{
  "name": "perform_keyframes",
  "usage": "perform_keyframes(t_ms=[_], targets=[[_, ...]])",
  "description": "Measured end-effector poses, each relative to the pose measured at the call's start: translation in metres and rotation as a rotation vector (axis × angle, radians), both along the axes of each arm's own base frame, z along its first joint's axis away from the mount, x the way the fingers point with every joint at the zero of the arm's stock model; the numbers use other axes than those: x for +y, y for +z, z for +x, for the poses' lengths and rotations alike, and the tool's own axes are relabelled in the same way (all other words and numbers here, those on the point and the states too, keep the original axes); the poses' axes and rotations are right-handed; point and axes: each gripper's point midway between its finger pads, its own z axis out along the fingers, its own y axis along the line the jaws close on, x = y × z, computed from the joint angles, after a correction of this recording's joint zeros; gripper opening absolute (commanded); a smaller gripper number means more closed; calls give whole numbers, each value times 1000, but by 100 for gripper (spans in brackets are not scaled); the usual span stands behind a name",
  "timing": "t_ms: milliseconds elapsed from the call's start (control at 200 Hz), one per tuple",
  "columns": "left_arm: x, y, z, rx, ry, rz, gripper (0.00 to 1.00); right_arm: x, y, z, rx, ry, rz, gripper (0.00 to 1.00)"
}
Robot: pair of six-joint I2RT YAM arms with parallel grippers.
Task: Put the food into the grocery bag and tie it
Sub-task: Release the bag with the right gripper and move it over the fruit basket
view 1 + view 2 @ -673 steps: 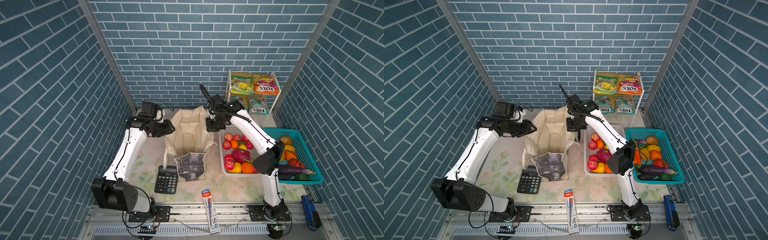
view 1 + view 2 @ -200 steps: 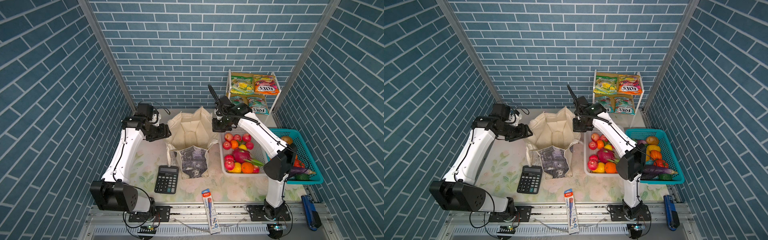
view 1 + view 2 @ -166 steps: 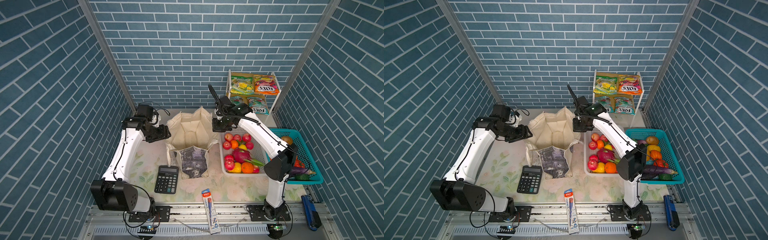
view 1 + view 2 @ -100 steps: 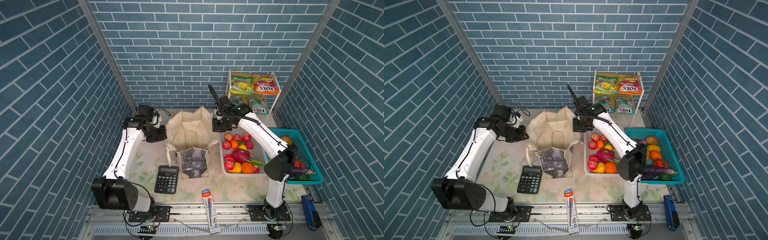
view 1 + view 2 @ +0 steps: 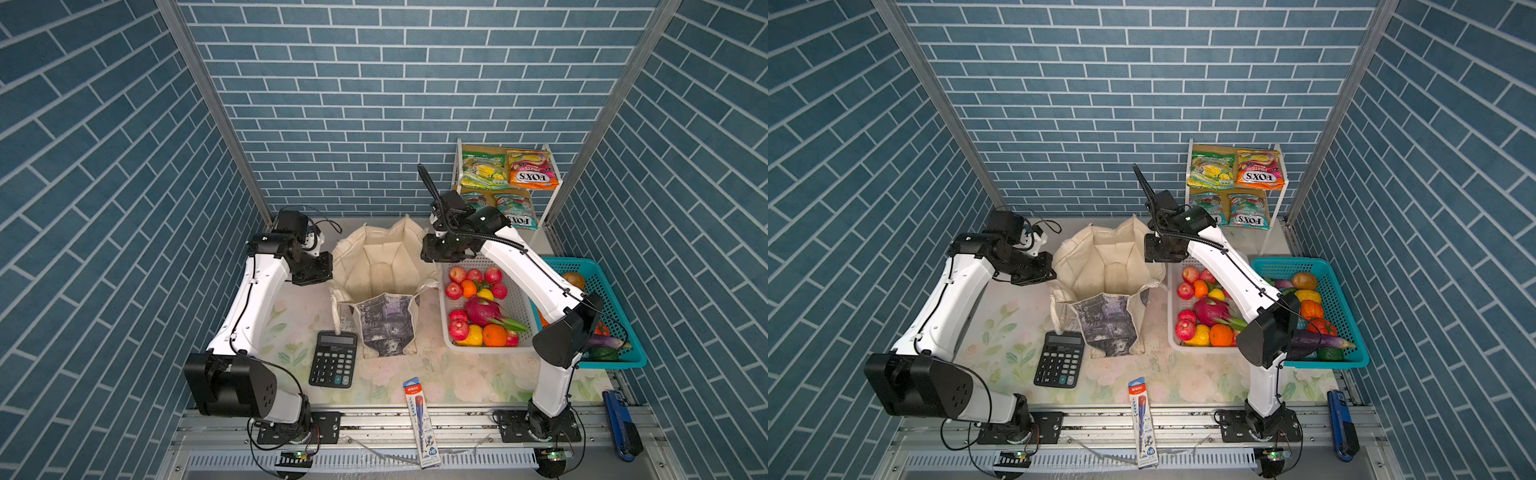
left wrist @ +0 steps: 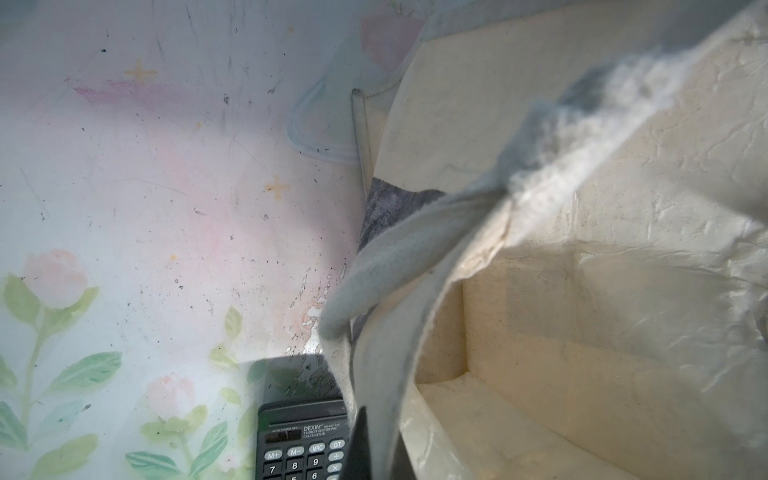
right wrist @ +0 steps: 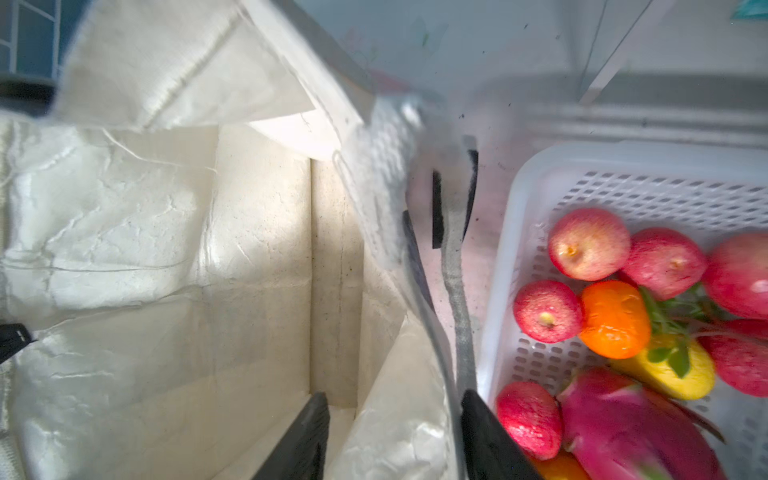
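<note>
Left gripper [image 5: 321, 271] clamped on the left rim of the grocery bag [image 5: 384, 266], mouth spread wide mid-table. Right gripper [image 7: 395, 399] has its jaws apart, straddling the right rim without pinching. Bag is empty: food sits in white basket [image 5: 444, 320], teal basket [image 5: 611, 363], candy packets [image 5: 505, 174] on shelf. Packing and tying not started. Only the wrist views show the bare bag floor and the jaw states.

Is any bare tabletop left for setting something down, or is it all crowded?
Bare table in front, between pencil pack and white basket. A second patch left of the calculator and bag. The right side is crowded: white basket beside teal basket.
</note>
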Motion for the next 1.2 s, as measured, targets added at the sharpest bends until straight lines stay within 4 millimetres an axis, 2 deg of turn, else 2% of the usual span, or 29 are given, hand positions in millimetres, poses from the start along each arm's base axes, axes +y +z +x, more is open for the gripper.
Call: perform_keyframes(t_ms=[75, 180, 280, 360, 435, 500, 575, 750, 895, 1200], targets=[[0, -2, 1, 6, -9, 7, 0, -12, 23, 0, -59, -24, -9, 71], [1, -5, 1, 14, -19, 17, 0, -29, 62, -1, -152, -69, -9, 72], [2, -5, 1, 15, -26, 22, 0, -53, 97, -9, -229, -119, -23, 72], [1, -4, 1, 11, -31, 23, 0, -75, 112, -22, -260, -149, -48, 71], [1, -3, 1, 8, -35, 24, 0, -96, 114, -35, -268, -165, -86, 69], [1, -3, 1, 6, -39, 25, 0, -115, 106, -50, -247, -170, -131, 68], [1, -3, 1, 5, -42, 26, 0, -133, 86, -67, -200, -173, -180, 66], [1, -3, 1, 4, -45, 27, 0, -155, 22, -103, -39, -189, -242, 63], [1, -3, 1, 4, -45, 27, 0, -163, -16, -121, 51, -269, -222, 61], [1, -3, 1, 4, -45, 27, 0, -152, -58, -130, 177, -479, -117, 63]])
